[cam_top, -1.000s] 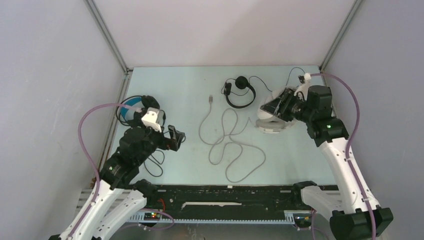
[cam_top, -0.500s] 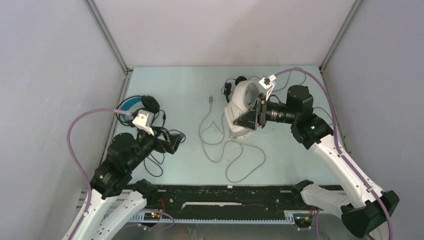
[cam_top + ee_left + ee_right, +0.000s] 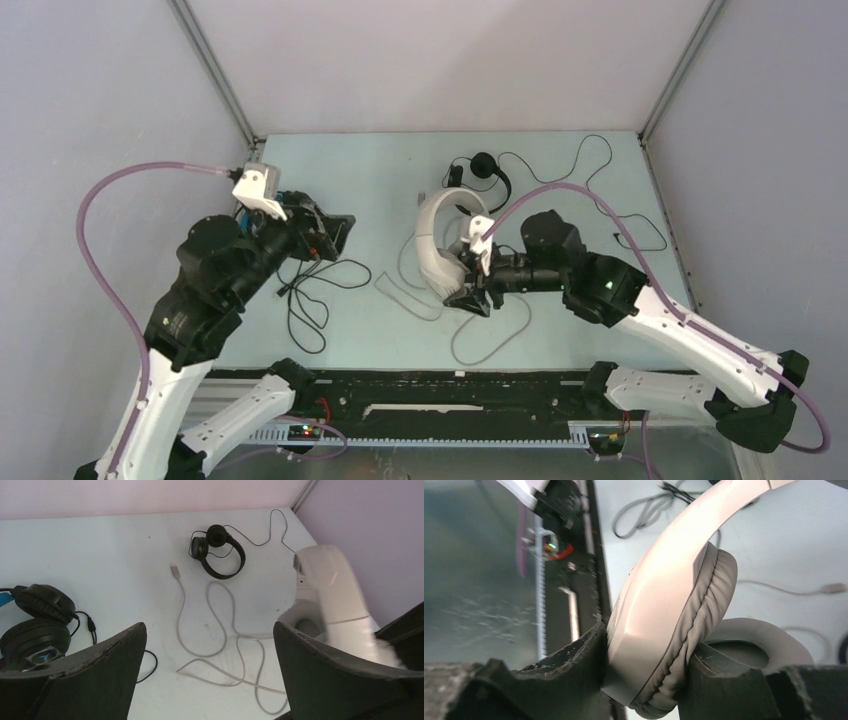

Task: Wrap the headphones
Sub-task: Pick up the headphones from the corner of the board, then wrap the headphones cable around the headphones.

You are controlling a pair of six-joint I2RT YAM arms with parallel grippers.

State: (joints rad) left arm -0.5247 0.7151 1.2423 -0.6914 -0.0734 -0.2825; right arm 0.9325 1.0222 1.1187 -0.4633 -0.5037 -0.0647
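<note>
The right gripper (image 3: 649, 675) is clamped on an ear cup of the white headset (image 3: 432, 240) over the pale blue table (image 3: 370, 170) inside plain grey walls (image 3: 100, 100), with the thin black headset (image 3: 482, 182) beyond it, and the bulky black headset (image 3: 35, 625) and the left gripper (image 3: 209, 630), jaws spread apart, to its left.

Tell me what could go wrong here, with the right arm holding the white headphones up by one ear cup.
The right gripper pinches the large white over-ear headphones only across one soft padded ear cup, so they may pivot or slip out. Their long grey cable trails in loose loops on the table, so moving them could drag it into the small black on-ear headset.
</note>
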